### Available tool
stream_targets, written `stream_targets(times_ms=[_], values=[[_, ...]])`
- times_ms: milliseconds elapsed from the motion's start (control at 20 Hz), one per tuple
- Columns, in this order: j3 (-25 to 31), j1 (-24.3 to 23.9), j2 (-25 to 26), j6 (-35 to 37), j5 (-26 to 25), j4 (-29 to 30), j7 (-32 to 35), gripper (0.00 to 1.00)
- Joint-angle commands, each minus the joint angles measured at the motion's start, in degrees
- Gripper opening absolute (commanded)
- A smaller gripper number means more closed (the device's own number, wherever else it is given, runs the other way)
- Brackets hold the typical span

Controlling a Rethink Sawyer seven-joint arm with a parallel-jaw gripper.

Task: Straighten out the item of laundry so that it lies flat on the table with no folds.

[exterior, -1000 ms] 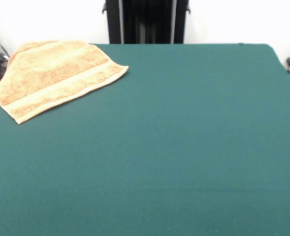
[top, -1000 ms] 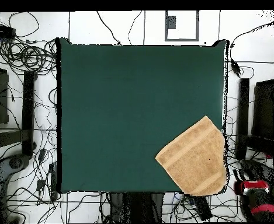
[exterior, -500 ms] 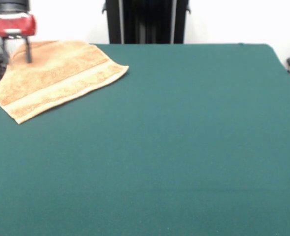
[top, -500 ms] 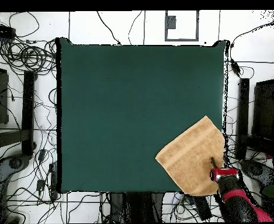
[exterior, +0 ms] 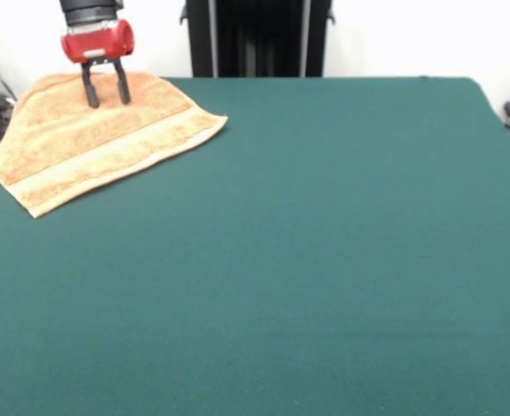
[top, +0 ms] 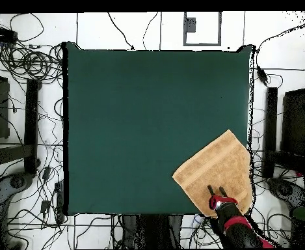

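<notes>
Gripper: fingers spread, nothing held | orange towel: hangs over table corner | best grabbed at the edge, pulled inward.

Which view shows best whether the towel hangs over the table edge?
Overhead view: the towel lies at a corner of the table, its outer corner past the edge. Front view shows it at the far left, the overhang hard to judge, under the open gripper.

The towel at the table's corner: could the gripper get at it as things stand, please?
Probably yes. The gripper hangs over the towel with jaws open, and nothing lies between them. Part of the towel seems to overhang the table edge.
</notes>
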Motion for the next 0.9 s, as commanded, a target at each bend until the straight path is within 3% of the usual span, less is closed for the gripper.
stream_targets(times_ms=[50,150,500,900], values=[[-4.27,1.18,2.01,0.63,4.03,0.17,13.48,1.00],[-4.89,2.10,3.66,1.19,4.44,-1.40,13.15,1.00],[0.72,-1.40,19.72,11.34,4.10,-15.31,4.29,1.00],[3.66,-3.56,25.32,16.57,4.04,-21.33,-1.15,1.00]])
